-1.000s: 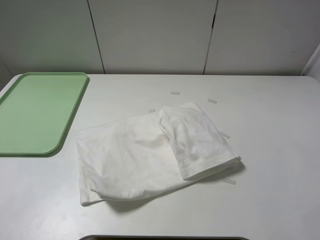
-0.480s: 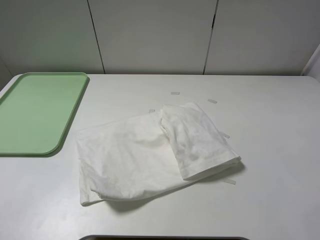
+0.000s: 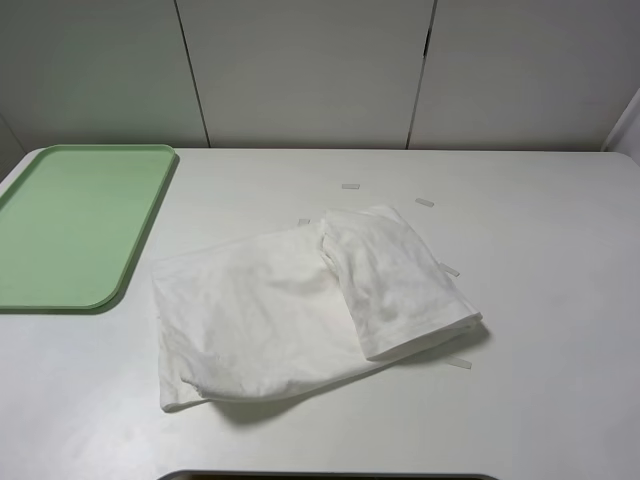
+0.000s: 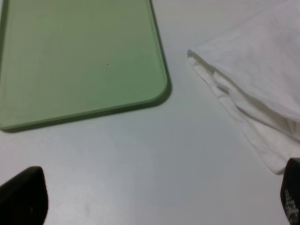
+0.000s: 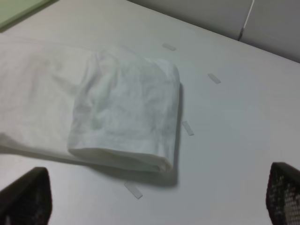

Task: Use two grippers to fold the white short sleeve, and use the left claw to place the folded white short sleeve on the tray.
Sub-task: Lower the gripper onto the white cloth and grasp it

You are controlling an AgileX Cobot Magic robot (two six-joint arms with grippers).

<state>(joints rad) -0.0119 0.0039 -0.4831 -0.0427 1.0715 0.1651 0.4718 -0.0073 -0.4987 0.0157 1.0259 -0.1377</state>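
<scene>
The white short sleeve (image 3: 300,305) lies crumpled and partly folded on the white table, its right part doubled over the middle. It also shows in the left wrist view (image 4: 255,79) and the right wrist view (image 5: 117,108). The pale-green tray (image 3: 75,225) lies empty at the table's far left; its corner shows in the left wrist view (image 4: 84,51). No arm shows in the high view. My left gripper (image 4: 154,199) is open, hanging above bare table between tray and shirt. My right gripper (image 5: 154,197) is open and empty, above the table near the shirt's folded end.
Several small whitish tape strips lie on the table around the shirt, such as one (image 3: 350,186) behind it and one (image 3: 458,362) at its right front. A wall of pale panels stands behind the table. A dark edge (image 3: 330,476) shows at the bottom.
</scene>
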